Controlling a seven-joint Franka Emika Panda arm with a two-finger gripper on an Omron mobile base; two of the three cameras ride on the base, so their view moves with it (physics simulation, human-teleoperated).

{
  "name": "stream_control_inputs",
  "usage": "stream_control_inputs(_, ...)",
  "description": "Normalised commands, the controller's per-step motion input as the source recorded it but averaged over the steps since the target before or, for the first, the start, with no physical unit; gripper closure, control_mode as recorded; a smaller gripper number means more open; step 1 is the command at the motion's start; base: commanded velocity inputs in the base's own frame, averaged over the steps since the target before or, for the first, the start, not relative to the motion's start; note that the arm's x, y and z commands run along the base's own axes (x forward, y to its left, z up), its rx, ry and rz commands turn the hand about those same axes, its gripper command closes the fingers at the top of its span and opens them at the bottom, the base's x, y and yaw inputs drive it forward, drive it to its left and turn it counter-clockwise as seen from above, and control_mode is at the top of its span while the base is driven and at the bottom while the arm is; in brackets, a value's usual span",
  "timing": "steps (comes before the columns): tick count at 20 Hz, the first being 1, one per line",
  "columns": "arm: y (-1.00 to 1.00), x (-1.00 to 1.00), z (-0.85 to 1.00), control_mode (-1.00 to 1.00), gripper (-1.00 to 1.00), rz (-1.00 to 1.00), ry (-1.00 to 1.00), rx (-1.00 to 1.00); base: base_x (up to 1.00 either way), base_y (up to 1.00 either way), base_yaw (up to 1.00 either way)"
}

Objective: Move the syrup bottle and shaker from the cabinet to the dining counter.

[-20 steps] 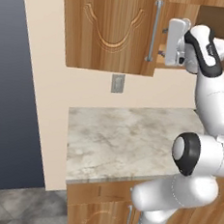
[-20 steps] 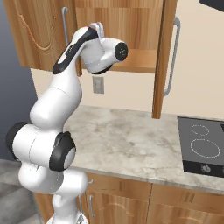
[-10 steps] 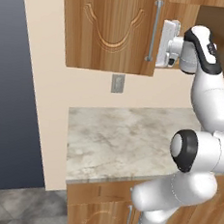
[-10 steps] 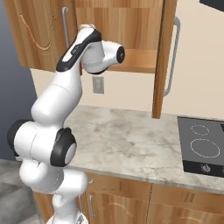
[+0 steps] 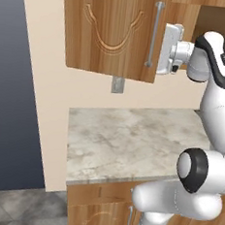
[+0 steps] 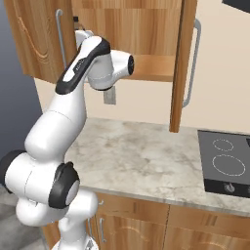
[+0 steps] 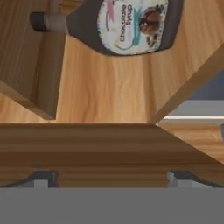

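Pincer (image 7: pixel 112 177) jaws stand wide with nothing between them as we face the inner side of the left cabinet door. Syrup bottle (image 7: pixel 131 26) lies further in on the cabinet shelf, well apart from our fingertips (image 7: pixel 43 178). Below the cabinet sits the marble counter (image 5: pixel 131 140).

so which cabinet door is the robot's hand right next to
The left door, with the carved arch; the gripper sits by its handle edge. The right door hangs open, farther off.
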Motion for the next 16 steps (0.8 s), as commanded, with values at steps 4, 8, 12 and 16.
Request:
stream_control_inputs(4, 0.94, -1.0, 0.03, -1.0, -1.0, 0.2, -0.03, 0.0, 0.0, 0.0, 0.0)
stream_control_inputs(8, 1.0, -1.0, 0.03, -1.0, -1.0, 0.16, -0.07, -0.01, 0.0, 0.0, 0.0)
stream_control_inputs(12, 1.0, -0.99, 0.01, -1.0, -1.0, 0.12, -0.05, -0.1, 0.0, 0.0, 0.0)
stream_control_inputs(16, 1.0, -0.76, 0.0, -1.0, -1.0, 0.04, -0.07, -0.14, 0.0, 0.0, 0.0)
